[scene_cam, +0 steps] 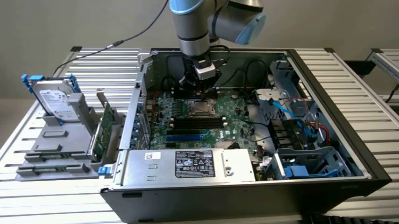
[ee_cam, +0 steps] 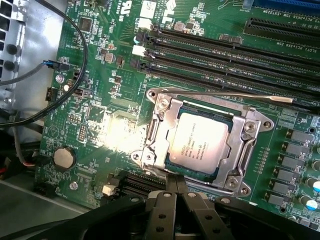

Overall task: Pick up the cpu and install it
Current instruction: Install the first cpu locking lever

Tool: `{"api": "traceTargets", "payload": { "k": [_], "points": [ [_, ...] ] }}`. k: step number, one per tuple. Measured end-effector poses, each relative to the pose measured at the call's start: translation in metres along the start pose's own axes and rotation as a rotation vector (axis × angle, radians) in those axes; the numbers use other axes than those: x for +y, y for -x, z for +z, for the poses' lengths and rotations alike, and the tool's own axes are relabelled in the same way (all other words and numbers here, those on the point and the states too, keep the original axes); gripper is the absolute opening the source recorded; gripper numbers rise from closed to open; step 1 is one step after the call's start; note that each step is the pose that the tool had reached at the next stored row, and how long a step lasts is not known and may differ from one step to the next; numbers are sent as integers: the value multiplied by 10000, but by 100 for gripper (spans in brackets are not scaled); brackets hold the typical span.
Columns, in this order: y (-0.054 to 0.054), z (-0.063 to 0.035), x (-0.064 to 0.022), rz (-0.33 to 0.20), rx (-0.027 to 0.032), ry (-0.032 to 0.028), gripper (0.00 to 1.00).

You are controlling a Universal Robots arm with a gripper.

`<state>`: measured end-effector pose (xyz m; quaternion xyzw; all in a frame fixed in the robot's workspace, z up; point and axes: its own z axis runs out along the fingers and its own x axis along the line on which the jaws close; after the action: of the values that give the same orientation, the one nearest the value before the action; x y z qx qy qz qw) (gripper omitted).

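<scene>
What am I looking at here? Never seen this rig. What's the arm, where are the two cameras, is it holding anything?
It is a single robot arm reaching down into an open computer case that lies on its side on a slatted table. The exterior view is from a camera off the arm and looks down at the whole scene. The wrist view is from a camera on the arm's wrist and looks straight at the green motherboard. The gripper is shut and holds nothing; it hangs just beside the socket frame. The cpu sits in that frame. On the exterior view's left a hard drive stands in a grey holder.
</scene>
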<state>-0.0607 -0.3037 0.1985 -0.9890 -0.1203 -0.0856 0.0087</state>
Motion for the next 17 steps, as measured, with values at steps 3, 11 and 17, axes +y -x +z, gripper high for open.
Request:
{"api": "traceTargets", "payload": {
  "k": [3, 11, 17],
  "points": [
    [-1, 1, -3, -2, 1, 2, 11],
    [-10, 5, -3, 0, 0, 2, 11],
    [-20, 12, 0, -1, 2, 3, 11]
  ]
}}
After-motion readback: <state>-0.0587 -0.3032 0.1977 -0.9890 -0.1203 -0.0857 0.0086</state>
